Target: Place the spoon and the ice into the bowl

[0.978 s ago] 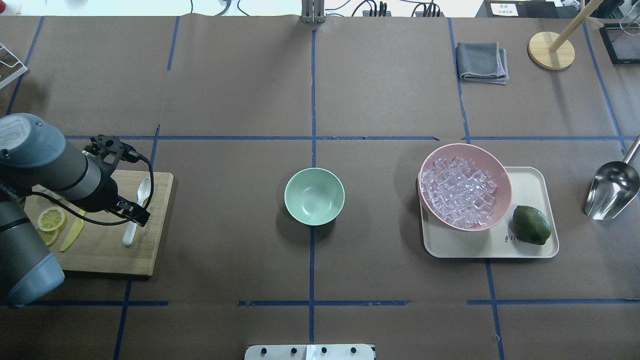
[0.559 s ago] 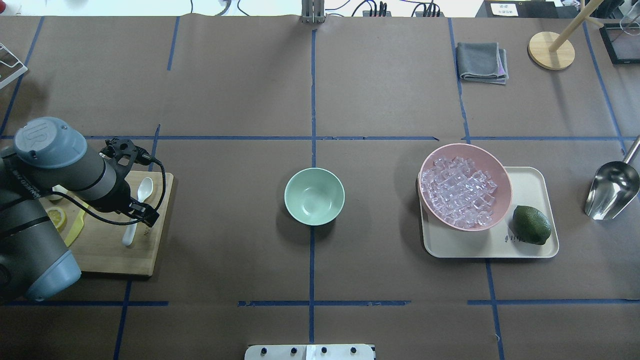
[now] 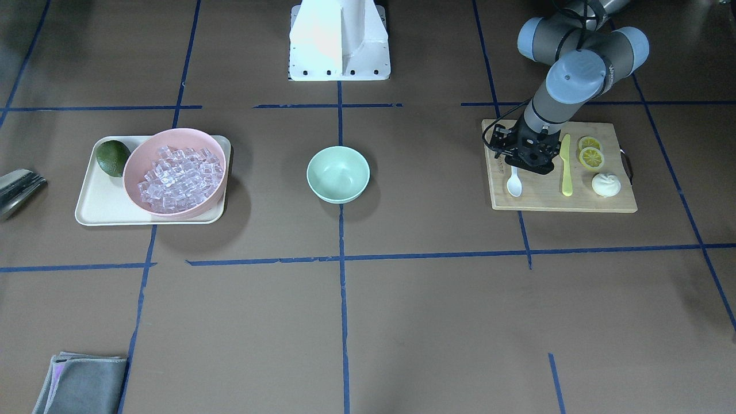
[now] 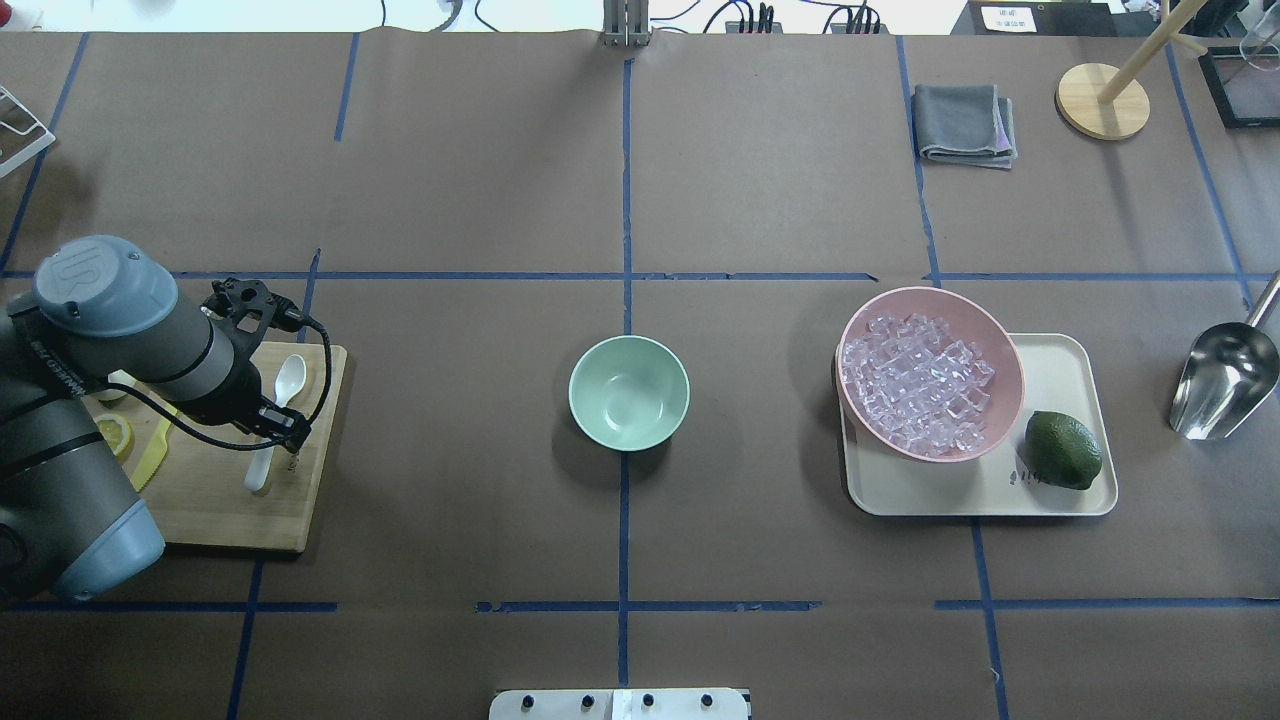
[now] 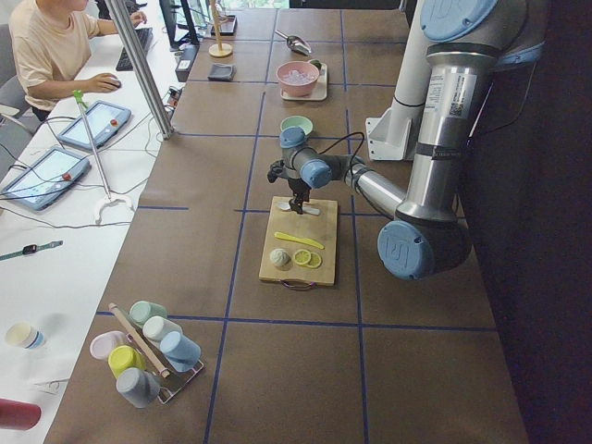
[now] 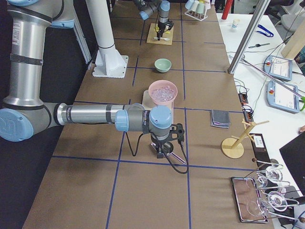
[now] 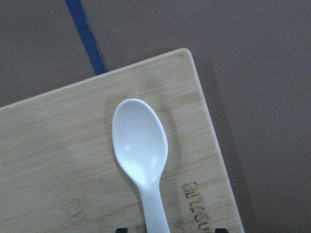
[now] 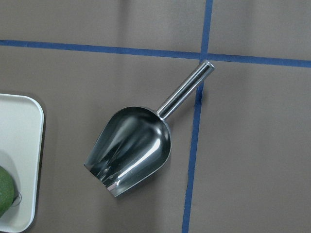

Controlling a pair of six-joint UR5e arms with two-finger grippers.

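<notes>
The white spoon (image 4: 290, 377) lies on the wooden cutting board (image 4: 210, 500) at the table's left. My left gripper (image 4: 286, 438) hangs low over its handle. In the left wrist view the spoon (image 7: 141, 145) fills the middle, and the dark fingertips (image 7: 121, 229) stand apart on either side of the handle, open. The mint-green bowl (image 4: 628, 392) stands empty at the centre. The ice (image 4: 915, 385) fills the pink bowl (image 4: 930, 295) at the right. My right gripper (image 6: 164, 151) shows only in the exterior right view, and it is open.
A yellow knife (image 3: 567, 167), lemon slices (image 3: 589, 152) and a white lump (image 3: 605, 184) share the board. The pink bowl and an avocado (image 4: 1063, 450) sit on a beige tray (image 4: 1060, 360). A steel scoop (image 4: 1222, 380) lies right of it. A grey cloth (image 4: 962, 122) lies far back.
My left arm has come down over the cutting board, bringing the gripper onto the spoon's handle. The spoon, bowls and scoop have not moved.
</notes>
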